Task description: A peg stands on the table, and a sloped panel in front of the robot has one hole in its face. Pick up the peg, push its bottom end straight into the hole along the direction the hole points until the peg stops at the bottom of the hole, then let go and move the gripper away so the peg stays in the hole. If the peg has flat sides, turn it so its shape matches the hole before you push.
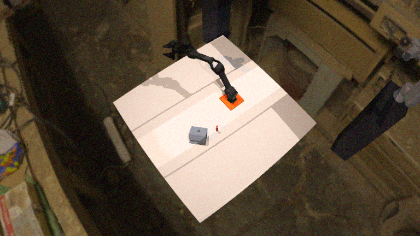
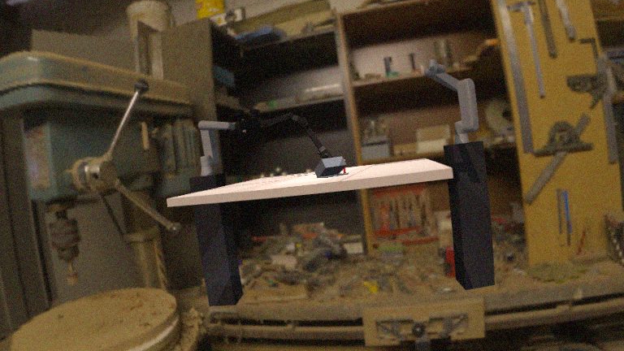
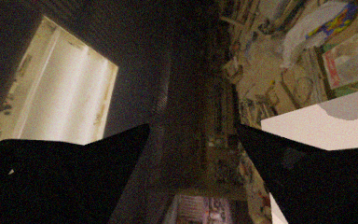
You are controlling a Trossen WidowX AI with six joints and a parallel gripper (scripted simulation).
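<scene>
peg: the red peg (image 1: 217, 128) (image 2: 344, 169) stands on the table, ungrasped and outside the hole; its cross-section is too small to read, so whether it has flat sides is unclear.
sloped panel: the grey block with the sloped face (image 1: 198, 133) (image 2: 330, 166) sits just beside the peg, apart from it in the top view.
hole: a small dark spot (image 1: 198, 130) shows on the block's face, with no peg in it; its shape cannot be told.
gripper: the black gripper (image 1: 165, 51) (image 2: 243, 123) (image 3: 192, 128) hangs past the table's edge, high and well apart from the peg; its fingers stand wide apart with nothing between them.
arm: the black arm (image 1: 202, 56) (image 2: 314, 136) reaches out from the orange base plate (image 1: 223, 99), away from peg and block.
table: the pale table (image 1: 198, 187) (image 2: 285, 191) carries the peg, the block and the arm's base.
done: nothing of the task proper, as far as the views show; open fingers are the only readiness.
left: all of it, by my judgement: bring the gripper over, grasp the peg, lift, tilt to the hole's direction, match any flats, push to the bottom, release, back off.
</scene>
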